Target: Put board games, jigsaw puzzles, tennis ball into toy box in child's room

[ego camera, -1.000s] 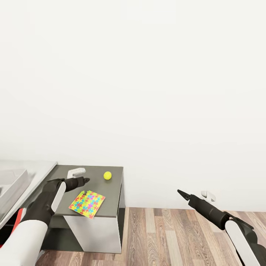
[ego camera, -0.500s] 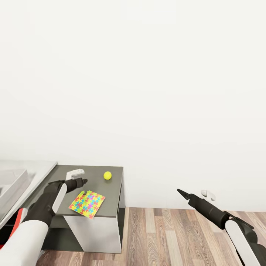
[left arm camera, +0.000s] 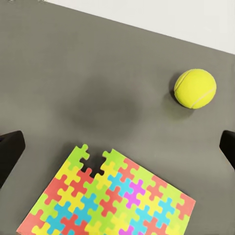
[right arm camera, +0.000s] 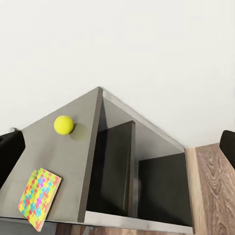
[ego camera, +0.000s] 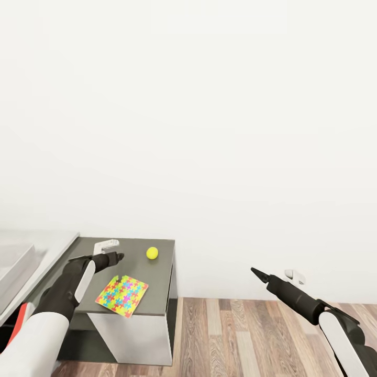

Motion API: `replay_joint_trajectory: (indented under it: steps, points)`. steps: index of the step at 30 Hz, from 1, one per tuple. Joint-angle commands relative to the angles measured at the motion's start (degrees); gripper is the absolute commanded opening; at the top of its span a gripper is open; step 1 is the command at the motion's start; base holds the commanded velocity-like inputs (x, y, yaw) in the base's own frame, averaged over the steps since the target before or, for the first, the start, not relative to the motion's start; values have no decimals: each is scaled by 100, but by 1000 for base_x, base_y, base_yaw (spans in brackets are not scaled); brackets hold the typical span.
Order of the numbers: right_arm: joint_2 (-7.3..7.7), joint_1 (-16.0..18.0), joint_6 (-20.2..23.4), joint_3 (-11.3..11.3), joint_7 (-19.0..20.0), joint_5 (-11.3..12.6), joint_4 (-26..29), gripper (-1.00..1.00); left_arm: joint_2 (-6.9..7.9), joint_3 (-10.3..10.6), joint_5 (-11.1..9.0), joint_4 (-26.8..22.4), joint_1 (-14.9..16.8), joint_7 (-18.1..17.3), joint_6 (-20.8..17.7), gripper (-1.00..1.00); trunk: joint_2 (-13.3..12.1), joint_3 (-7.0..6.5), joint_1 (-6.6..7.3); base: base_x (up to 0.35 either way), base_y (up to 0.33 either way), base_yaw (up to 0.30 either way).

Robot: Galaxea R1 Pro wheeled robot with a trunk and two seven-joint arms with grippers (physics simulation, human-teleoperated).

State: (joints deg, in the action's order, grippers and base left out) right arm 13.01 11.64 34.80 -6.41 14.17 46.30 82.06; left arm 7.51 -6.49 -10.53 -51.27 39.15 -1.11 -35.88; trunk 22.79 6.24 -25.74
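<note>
One jigsaw puzzle (ego camera: 122, 296), a bright mosaic square, lies on the low dark grey section of the table (ego camera: 157, 283), with its near corner at the front edge. The tennis ball (ego camera: 152, 253) rests behind it near the wall. My left gripper (ego camera: 116, 256) hovers open above the dark top, between puzzle (left arm camera: 110, 196) and ball (left arm camera: 195, 88), touching neither. My right gripper (ego camera: 256, 272) hangs open over the floor, apart from the table, pointing at ball (right arm camera: 63, 125) and puzzle (right arm camera: 38, 197). A grey toy box (ego camera: 13, 259) shows partly at the left edge.
The pale grey desk top (ego camera: 52, 243) adjoins the dark section on the left. The dark section has open shelf bays (right arm camera: 156, 186) under it. A white wall rises behind. Wood-plank floor (ego camera: 235, 335) spreads to the right. A red piece (ego camera: 18, 319) peeks out low at the left.
The whole picture has slid down a little, so the camera moved. Both arms hold nearly the same pose, and puzzle and ball lie where they were.
</note>
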Motion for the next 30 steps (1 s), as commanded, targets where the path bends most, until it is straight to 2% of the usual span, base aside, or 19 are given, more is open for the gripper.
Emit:
replay_joint_trajectory:
  steps: [1,9,23,26,30]
  points:
    - [-2,5,35,-9,15,11,3,100,1,-11,-18,-6,5,-12,-29,100,12,13,-4,128,1,0]
    - [-1,5,35,115,9,11,-3,100,-3,-5,-13,-6,5,-11,-25,100,12,43,-4,161,0,0]
    - [-1,5,52,149,-12,13,-27,100,-4,-2,-11,-6,5,-7,-24,100,12,170,-4,11,0,0]
    - [-1,5,53,148,-14,11,-32,100,-4,4,-12,4,5,88,-26,100,12,199,-4,0,0,0]
    - [-1,5,53,148,-18,11,-38,100,-4,6,-18,16,5,451,-23,100,12,236,-4,0,0,0]
